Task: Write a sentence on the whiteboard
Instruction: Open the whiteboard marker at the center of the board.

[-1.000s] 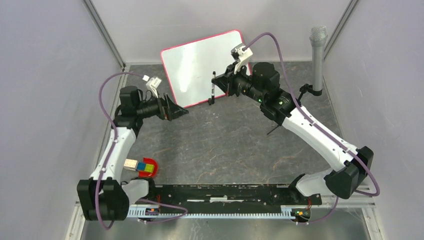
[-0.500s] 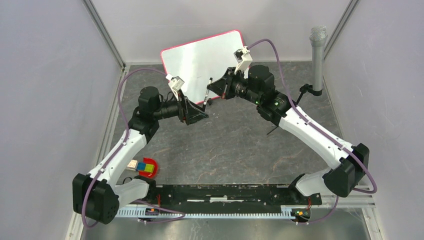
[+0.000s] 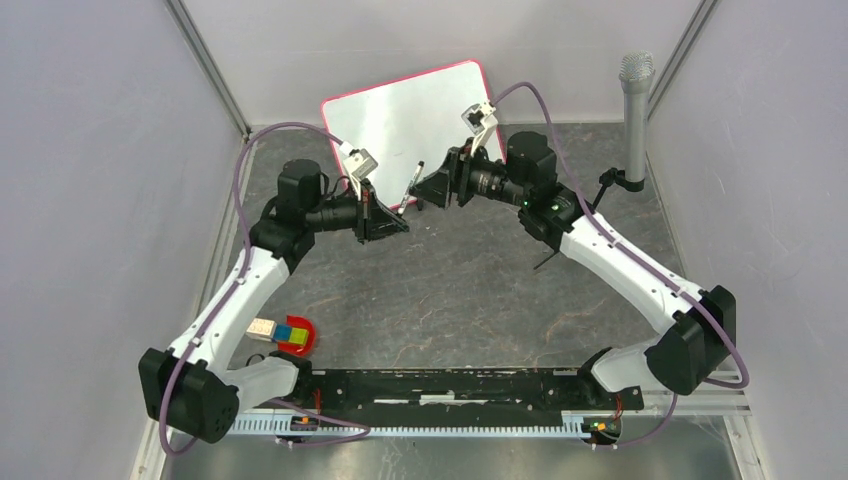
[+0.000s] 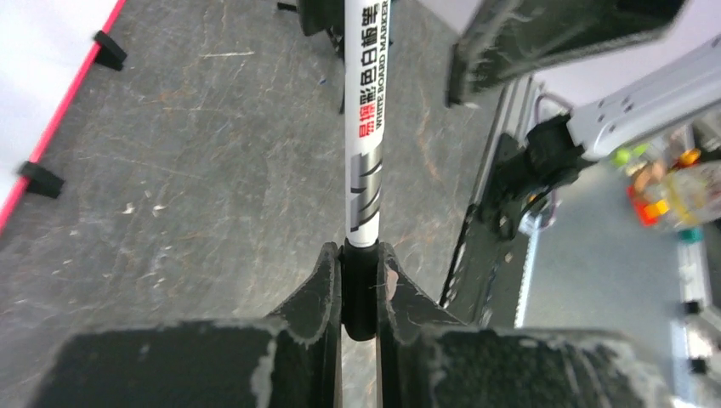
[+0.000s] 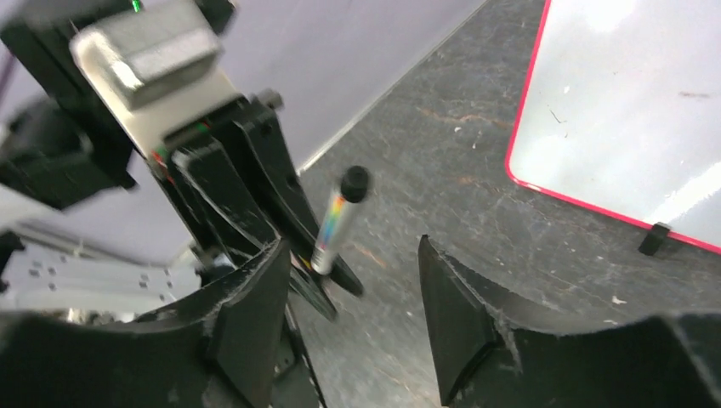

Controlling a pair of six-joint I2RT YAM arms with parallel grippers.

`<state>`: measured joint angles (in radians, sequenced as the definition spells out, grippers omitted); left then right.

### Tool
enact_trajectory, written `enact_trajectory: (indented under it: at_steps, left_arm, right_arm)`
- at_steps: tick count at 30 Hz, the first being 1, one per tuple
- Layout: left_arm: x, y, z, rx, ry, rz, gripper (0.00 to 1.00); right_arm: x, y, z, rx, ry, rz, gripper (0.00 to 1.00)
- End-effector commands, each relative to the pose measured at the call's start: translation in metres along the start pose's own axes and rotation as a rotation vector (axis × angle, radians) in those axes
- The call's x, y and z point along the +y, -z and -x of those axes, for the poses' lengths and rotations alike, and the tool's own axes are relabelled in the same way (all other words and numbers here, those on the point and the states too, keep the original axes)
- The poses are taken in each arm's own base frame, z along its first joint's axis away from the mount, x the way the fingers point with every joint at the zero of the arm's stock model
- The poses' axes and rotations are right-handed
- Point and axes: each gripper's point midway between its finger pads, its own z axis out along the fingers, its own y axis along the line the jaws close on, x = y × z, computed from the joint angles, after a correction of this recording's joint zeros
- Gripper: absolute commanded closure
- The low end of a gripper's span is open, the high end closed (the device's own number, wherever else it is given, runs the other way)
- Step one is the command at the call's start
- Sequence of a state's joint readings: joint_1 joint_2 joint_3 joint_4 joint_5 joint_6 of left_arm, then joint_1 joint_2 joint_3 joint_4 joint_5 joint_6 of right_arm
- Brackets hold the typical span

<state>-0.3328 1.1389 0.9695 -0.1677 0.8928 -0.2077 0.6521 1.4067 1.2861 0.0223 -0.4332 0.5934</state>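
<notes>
Top external: whiteboard (image 3: 410,105) beyond L hand (image 3: 398,215).

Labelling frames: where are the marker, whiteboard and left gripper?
marker (image 4: 367,127), left wrist view, white barrel
whiteboard (image 3: 405,115), top external view, white face
left gripper (image 4: 360,255), left wrist view, between fingertips

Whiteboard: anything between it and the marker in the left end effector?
Nothing visible lies between the whiteboard and the marker in the left end effector. The open right end effector sits beside the marker, by the board's near edge.
</notes>
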Motion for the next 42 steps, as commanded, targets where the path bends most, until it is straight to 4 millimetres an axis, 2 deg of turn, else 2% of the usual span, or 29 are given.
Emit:
enact_trajectory:
  at_steps: [1,4,7,11,17,23,25,28,37,42]
  left_arm:
    - [-0.002,0.030,-0.026,0.206,-0.281,0.028,0.98]
    - [0.002,0.040,-0.041,0.286,-0.329,0.046,0.98]
    - [0.005,0.044,-0.044,0.332,-0.363,0.056,0.98]
    - [0.005,0.045,-0.044,0.393,-0.416,0.054,0.98]
    - [-0.009,0.043,-0.053,0.460,-0.485,-0.004,0.98]
    - [-0.016,0.039,-0.058,0.500,-0.531,-0.013,0.98]
    - [-0.020,0.037,-0.060,0.512,-0.545,-0.025,0.98]
    - [-0.023,0.036,-0.064,0.525,-0.560,-0.036,0.98]
    - [-0.022,0.031,-0.056,0.513,-0.550,-0.011,0.98]
    - [-0.022,0.029,-0.060,0.531,-0.564,-0.023,0.98]
  right_arm:
    - [0.021,0.029,-0.013,0.084,0.247,0.223,0.32]
    - [0.027,0.039,-0.038,0.172,0.259,0.305,0.27]
    - [0.039,0.045,-0.054,0.242,0.214,0.399,0.25]
    - [0.047,0.046,-0.065,0.293,0.230,0.429,0.24]
    - [0.046,0.036,-0.080,0.369,0.257,0.404,0.31]
    - [0.050,0.034,-0.087,0.386,0.241,0.421,0.42]
    - [0.050,0.033,-0.086,0.380,0.233,0.408,0.42]
    - [0.041,0.030,-0.085,0.377,0.249,0.358,0.35]
    - [0.051,0.034,-0.101,0.410,0.210,0.417,0.53]
    - [0.053,0.032,-0.099,0.407,0.222,0.415,0.59]
